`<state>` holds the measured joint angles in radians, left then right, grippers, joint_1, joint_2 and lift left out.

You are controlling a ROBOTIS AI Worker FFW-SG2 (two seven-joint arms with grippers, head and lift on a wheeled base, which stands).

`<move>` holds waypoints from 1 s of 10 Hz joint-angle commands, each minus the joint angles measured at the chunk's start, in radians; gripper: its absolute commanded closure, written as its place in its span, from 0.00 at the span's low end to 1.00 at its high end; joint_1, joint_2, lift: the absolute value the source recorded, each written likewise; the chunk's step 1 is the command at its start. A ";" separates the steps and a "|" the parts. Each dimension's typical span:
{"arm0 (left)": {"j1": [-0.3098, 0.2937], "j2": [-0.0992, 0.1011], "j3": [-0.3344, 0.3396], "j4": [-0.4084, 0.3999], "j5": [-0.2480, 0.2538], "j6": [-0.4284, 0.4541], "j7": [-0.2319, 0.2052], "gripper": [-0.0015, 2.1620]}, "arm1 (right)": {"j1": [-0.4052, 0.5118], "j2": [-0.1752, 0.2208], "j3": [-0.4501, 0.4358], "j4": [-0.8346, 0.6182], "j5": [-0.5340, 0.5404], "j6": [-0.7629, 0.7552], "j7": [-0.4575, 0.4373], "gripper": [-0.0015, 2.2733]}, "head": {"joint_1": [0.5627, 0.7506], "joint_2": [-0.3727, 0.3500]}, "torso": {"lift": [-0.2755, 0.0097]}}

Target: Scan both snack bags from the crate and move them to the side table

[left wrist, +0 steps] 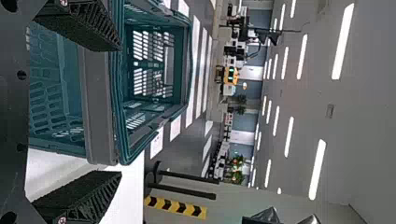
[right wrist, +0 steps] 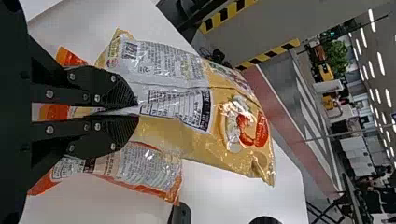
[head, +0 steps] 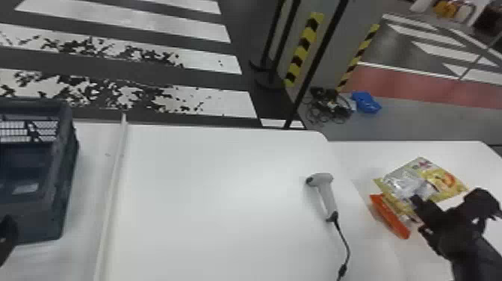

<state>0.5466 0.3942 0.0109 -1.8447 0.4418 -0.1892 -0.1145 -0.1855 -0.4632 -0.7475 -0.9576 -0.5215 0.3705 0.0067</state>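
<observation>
Striped floor (head: 209, 61) lies beyond the white bench (head: 224, 209). Right fingers (head: 429, 212) clamp 1 yellow bag (head: 446, 181) between them, over 1 orange bag (head: 390, 217) at the side bench (head: 459, 149). Left fingers (head: 8, 228): wide, near crate (head: 41, 226).

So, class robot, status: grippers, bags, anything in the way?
Right gripper shut on yellow bag, over side table. Left gripper open by crate. Orange bag beneath, possible snag.

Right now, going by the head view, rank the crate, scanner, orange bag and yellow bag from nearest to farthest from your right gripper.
From the right gripper:
1. Yellow bag: pinched between its fingers.
2. Orange bag: just to the left, partly beneath the yellow one.
3. Scanner: farther left.
4. Crate: at the far left edge.
</observation>
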 commanded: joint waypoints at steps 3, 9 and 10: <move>0.001 -0.003 0.000 -0.002 0.000 -0.014 -0.001 0.02 | 0.020 -0.002 -0.007 -0.021 -0.023 0.000 -0.019 0.03 | 0.70 0.03 | 0.62; -0.001 -0.014 -0.002 -0.013 0.000 -0.014 -0.002 0.02 | 0.264 0.195 0.180 -0.592 0.163 -0.049 -0.062 0.03 | 0.70 0.03 | 0.62; -0.001 -0.015 -0.002 -0.018 -0.001 -0.014 -0.002 0.02 | 0.313 0.225 0.246 -0.679 0.207 -0.089 -0.082 0.03 | 0.70 0.03 | 0.62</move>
<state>0.5459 0.3795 0.0091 -1.8596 0.4413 -0.2032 -0.1164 0.1007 -0.2557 -0.5364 -1.5863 -0.3416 0.3013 -0.0729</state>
